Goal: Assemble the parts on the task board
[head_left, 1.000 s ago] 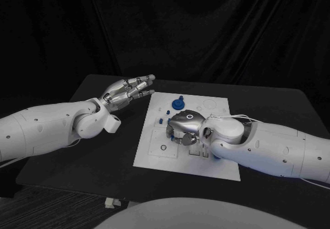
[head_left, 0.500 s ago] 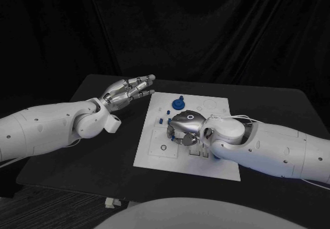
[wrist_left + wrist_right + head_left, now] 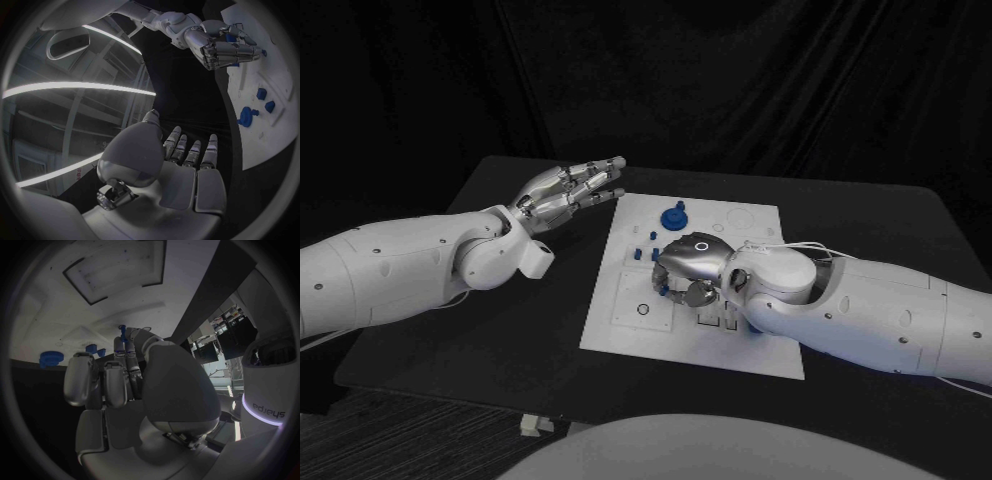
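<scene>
- Task board: white plate at the middle of the black surface; we see several small blue parts near its far end, the round blue part farthest out.
- Right hand: low over the board's middle, fingers curled down; in its wrist view we see a slim blue piece at its fingertips, apparently pinched.
- Left hand: fingers spread, holding nothing, off the board's far left corner.
- Step in hand, as we judge it: seating the pinched piece into the board.
- Next move: we must align the piece upright over its hole, which the hand hides, then press straight down.
</scene>
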You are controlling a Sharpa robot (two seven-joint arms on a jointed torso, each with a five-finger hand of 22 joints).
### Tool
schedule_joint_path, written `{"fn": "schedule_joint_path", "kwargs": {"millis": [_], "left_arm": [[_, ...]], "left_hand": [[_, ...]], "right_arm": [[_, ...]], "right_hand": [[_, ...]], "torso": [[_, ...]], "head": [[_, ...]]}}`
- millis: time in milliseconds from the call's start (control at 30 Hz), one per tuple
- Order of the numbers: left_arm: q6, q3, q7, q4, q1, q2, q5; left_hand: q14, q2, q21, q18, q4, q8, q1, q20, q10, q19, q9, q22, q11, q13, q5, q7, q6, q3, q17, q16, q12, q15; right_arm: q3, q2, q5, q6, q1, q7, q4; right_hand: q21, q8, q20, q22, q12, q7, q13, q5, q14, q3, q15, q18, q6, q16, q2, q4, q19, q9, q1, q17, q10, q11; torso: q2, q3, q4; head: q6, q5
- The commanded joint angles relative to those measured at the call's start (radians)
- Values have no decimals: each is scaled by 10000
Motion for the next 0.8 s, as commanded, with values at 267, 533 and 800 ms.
{"fn": "schedule_joint_path", "kwargs": {"millis": [267, 533, 800], "left_arm": [[164, 9, 661, -5, -19, 32, 44], [166, 9, 640, -5, -21, 28, 44], [173, 9, 618, -1, -22, 27, 44]], "left_hand": [[85, 69, 128, -50, -18, 70, 113, 19, -50, 63, -6, 178, 138, -43, 162, 8, 77, -242, 97, 106, 121, 86], [94, 79, 133, -50, -25, 69, 129, 29, -52, 75, -6, 190, 139, -43, 174, 13, 79, -233, 99, 111, 116, 99], [107, 89, 139, -50, -34, 69, 150, 39, -50, 89, -6, 203, 141, -42, 191, 18, 81, -224, 102, 119, 124, 116]], "right_arm": [[4, 87, -85, 75, -24, -85, -87], [4, 125, -84, 38, -27, -84, -149], [4, 140, -84, 156, -28, -170, -162]], "right_hand": [[-16, -102, 11, 1907, 436, 34, 231, 11, 542, 243, 4, -131, -4, 125, 334, -112, 57, 155, 150, 638, 318, -69], [-22, -105, 12, 1905, 436, 36, 230, 7, 540, 241, 3, -130, -6, 123, 333, -115, 53, 156, 149, 634, 317, -68], [-45, -126, 15, 1898, 432, 38, 224, -40, 532, 234, 5, -123, -28, 112, 331, -126, 39, 159, 140, 616, 301, -64]], "torso": [[1, -3, 2], [2, -1, 1], [5, 2, 11]], "head": [[1, -32], [1, -26], [1, -45]]}}
